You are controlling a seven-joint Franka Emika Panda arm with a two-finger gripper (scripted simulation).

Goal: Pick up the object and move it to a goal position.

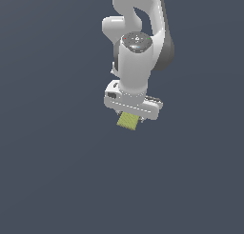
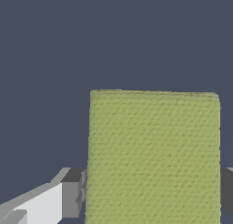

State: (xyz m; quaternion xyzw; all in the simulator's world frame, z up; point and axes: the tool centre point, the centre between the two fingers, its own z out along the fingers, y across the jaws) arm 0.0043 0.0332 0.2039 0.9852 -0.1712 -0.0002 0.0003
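The white claw (image 1: 129, 115) hides the upper end of the yellow-green block (image 1: 127, 121) in the exterior view. In the wrist view the block (image 2: 154, 157) sits between the grey fingers (image 2: 72, 193), closed against its sides, its long axis running outward from the claw.

Exterior view: looks steeply down from above, set back, on the arm (image 1: 138, 43) and the gripper (image 1: 129, 115) over plain dark ground; no worktop edges or corners visible, so placing against them isn't possible. Wrist view: very close, looking along the fingers (image 2: 70, 198); block (image 2: 154, 157) fills much of the lower frame. Shared between views: the block (image 1: 127, 121) and the gripper's fingertip area.
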